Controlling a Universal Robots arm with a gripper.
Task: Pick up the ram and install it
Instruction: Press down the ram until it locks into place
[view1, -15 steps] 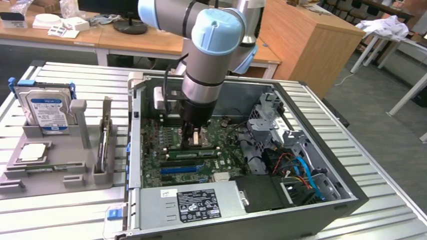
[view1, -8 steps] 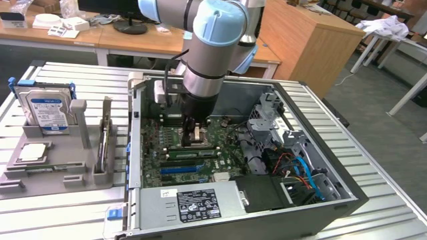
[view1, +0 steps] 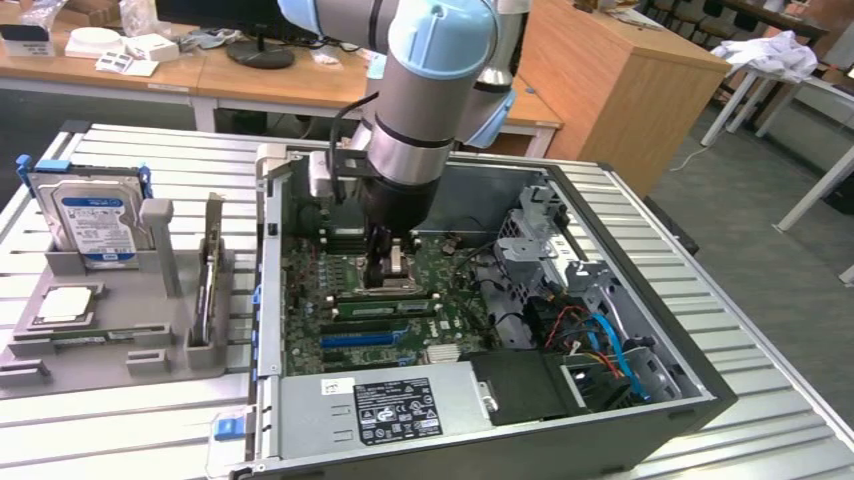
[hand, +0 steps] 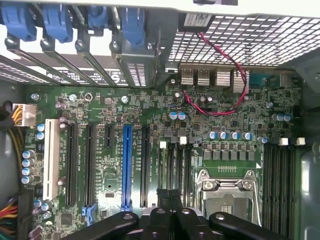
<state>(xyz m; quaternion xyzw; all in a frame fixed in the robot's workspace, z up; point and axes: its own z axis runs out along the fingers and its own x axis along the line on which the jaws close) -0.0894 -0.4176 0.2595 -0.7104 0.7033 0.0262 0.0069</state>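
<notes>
thin green ram (view1: 383, 307) lies seated in a motherboard (view1: 347, 335) slot.

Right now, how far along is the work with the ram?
Done: the ram is picked up and in a motherboard slot. Another thin stick that looks like the ram stands on edge in the grey tray. In hand: the pincer is shut, with no board seen in it, above the motherboard. Left: at most pressing the ram home and moving the gripper away.
</notes>
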